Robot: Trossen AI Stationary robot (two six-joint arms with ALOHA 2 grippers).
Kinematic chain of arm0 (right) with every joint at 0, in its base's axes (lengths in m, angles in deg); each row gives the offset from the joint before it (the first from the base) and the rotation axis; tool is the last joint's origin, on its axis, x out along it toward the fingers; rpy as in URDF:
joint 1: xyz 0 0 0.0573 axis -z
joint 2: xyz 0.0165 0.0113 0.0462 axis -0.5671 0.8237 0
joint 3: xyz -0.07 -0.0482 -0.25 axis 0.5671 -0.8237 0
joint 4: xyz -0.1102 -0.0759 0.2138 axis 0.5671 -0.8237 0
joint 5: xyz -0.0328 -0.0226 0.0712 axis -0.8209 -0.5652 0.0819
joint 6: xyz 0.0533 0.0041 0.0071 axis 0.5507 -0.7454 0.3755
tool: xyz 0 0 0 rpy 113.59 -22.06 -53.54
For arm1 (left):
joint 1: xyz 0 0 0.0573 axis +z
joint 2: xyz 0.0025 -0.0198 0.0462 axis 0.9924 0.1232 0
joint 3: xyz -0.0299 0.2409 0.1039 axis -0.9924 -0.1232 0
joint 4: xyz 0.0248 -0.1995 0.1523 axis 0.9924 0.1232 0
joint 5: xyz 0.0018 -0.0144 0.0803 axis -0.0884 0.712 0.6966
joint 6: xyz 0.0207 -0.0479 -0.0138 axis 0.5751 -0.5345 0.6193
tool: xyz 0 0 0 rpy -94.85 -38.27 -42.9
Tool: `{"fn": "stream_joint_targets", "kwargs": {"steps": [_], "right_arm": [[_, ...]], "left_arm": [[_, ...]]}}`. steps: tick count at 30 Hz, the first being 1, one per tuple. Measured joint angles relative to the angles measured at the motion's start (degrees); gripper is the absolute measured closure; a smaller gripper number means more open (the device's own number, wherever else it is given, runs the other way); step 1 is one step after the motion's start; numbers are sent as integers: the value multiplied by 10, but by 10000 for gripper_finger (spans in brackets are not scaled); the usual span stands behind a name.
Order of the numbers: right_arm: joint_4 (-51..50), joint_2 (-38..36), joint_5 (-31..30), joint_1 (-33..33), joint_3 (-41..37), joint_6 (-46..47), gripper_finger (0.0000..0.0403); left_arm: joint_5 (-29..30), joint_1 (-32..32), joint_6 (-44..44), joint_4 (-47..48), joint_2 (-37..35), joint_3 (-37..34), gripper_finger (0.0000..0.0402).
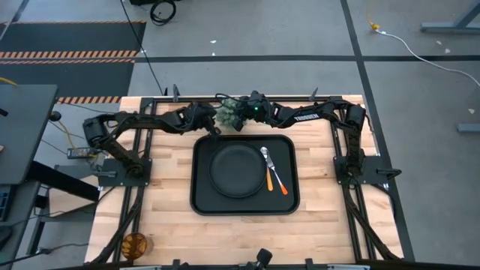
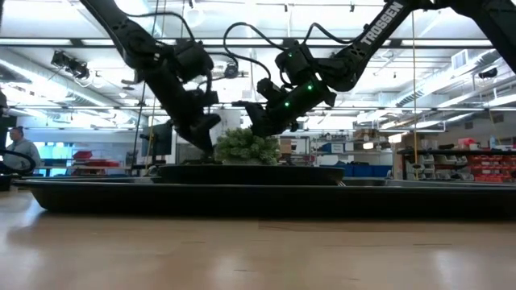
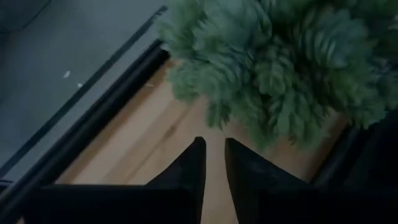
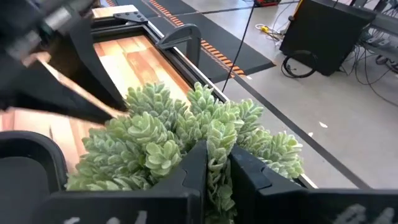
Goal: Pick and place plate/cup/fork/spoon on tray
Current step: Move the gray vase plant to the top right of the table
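Note:
The black tray (image 1: 202, 199) lies mid-table with the round black plate (image 1: 236, 171) on it. The fork and the spoon (image 1: 272, 171) lie crossed on the tray, right of the plate; I cannot tell which is which. The amber cup (image 1: 136, 243) stands at the table's near left corner. A green plant ball (image 1: 229, 115) sits just beyond the tray's far rim. My right gripper (image 4: 215, 163) is shut on its foliage. My left gripper (image 3: 212, 149) is slightly open, pointing down at the bare wood just left of the plant. My right gripper pinches a sprig of the plant ball's foliage (image 4: 217, 140) between its two fingers. The fingers come from the table's right, slanting down. Whether the plant (image 2: 246, 147) rests on the table or is lifted, the tray's rim hides.
The table's far rail (image 1: 247, 97) runs right behind the plant and both grippers. Bare wood lies to the left, right and near side of the tray. A person (image 2: 20, 149) shows in the room far behind the table.

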Motion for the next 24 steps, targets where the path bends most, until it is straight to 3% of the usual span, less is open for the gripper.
{"fn": "stream_joint_targets", "kwargs": {"steps": [14, 24], "right_arm": [[-6, -3, -2, -3, 0, 7, 355], [-50, -42, -3, -17, -2, 1, 355]], "left_arm": [[5, -5, -17, 55, -38, 0, 336], [69, -33, -30, 116, -67, 0, 353]]}}
